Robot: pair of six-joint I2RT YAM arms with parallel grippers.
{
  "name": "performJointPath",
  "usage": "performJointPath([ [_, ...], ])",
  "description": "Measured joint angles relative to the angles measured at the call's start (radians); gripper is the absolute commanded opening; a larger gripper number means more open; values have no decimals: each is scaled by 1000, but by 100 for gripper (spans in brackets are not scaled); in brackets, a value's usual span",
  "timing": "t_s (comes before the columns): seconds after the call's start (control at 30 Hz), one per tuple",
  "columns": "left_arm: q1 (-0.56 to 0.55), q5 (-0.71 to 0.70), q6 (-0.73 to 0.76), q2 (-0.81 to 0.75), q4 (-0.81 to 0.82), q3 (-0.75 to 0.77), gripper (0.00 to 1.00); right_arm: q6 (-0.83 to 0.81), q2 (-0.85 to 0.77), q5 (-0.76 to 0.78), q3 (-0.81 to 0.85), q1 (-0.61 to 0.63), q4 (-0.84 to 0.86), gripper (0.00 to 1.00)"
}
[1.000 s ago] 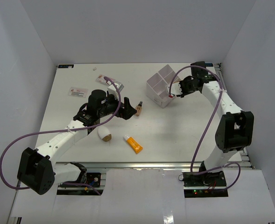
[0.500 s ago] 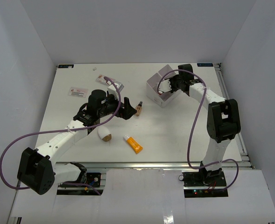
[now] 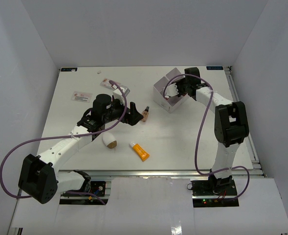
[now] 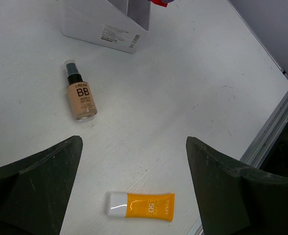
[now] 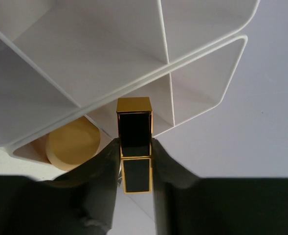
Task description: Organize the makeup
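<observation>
The left gripper point(image 4: 134, 142) stands wide open and empty. An orange tube point(image 4: 141, 205) lies flat under its gap, and a bottle point(image 4: 81, 98) lies ahead and to the left. Beyond that is a corner of the box point(image 4: 109, 32), cut off by the frame.

The right gripper point(image 5: 135, 152) pinches a lipstick point(image 5: 134, 128), both fingers against its lower sides. Its gold top reaches the box rim just ahead; whether it is inside a compartment is unclear. Left of the fingers, a tan round thing point(image 5: 73, 143) sits in a compartment, half hidden by the wall.
</observation>
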Motion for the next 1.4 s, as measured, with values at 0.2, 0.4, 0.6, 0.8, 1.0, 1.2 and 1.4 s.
performJointPath([
  [0.2, 0, -1, 3, 9, 0, 0, 98, 2, 6, 16, 2, 5, 26, 63],
  [0.4, 0, 0, 4, 10, 0, 0, 98, 53, 0, 20, 2, 3, 30, 64],
  [0.6, 0, 10, 3, 17, 0, 0, 83, 196, -130, -3, -27, -4, 5, 66],
  [0.8, 0, 50, -7, 79, -3, 9, 64, 659, -487, -174, -153, -43, -97, 64],
  [1.0, 0, 63, -37, 172, -27, 39, 72, 1072, -789, -611, -462, -161, -111, 77],
  [1.2, -18, -22, -64, 365, -182, 272, 84, 1317, -813, -852, -613, -342, -130, 78],
  [1.4, -73, -209, -44, 661, -409, 668, 82, 1405, -859, -938, -623, -378, -99, 79],
])
